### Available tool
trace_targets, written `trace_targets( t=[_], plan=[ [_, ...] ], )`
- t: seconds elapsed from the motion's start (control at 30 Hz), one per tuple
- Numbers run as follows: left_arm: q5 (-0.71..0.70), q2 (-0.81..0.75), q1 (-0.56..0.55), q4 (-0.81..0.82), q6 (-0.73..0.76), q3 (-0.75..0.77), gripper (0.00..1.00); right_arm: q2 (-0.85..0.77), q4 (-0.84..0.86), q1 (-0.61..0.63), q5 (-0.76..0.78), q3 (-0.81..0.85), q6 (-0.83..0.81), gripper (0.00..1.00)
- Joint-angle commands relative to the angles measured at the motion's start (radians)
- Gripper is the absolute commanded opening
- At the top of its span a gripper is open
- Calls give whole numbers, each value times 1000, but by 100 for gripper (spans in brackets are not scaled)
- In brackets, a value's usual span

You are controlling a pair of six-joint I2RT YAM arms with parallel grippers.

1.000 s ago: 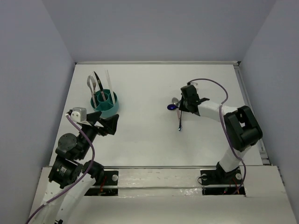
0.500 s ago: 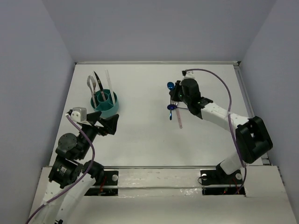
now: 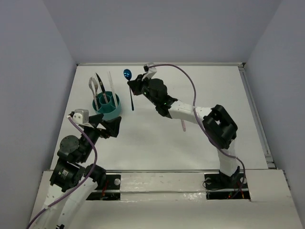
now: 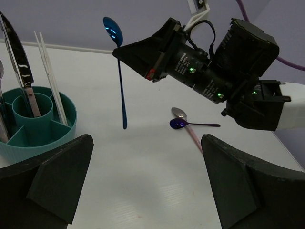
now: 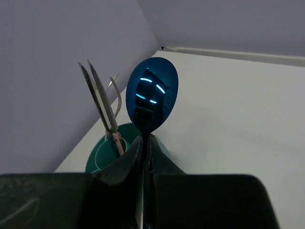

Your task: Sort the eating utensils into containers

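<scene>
My right gripper is shut on the neck of a shiny blue spoon, which hangs upright with its bowl on top, just right of the teal caddy. In the left wrist view the spoon's handle ends above the table beside the caddy. A fork, a knife and pale chopsticks stand in the caddy. A silver spoon with a pink handle and a blue-purple spoon lie mid-table. My left gripper is open and holds nothing, near and below the caddy.
The right arm stretches across the middle of the table and covers the lying spoons in the top view. Grey walls close the table at the back and both sides.
The right arm has swung from the mid-right of the table leftward and back to the caddy, carrying the blue spoon up off the table. The left arm has not moved.
</scene>
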Motion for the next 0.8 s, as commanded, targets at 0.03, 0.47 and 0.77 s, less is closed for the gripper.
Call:
trace_targets(
  t=[0.03, 0.47, 0.77],
  plan=[
    [-1, 10, 6, 45, 2, 30, 99, 136, 228, 69, 39, 201, -102, 0],
    [-12, 13, 6, 42, 6, 33, 99, 398, 360, 135, 60, 487, -167, 0],
    [-15, 8, 6, 39, 5, 33, 99, 481, 347, 144, 60, 532, -163, 0]
  ],
)
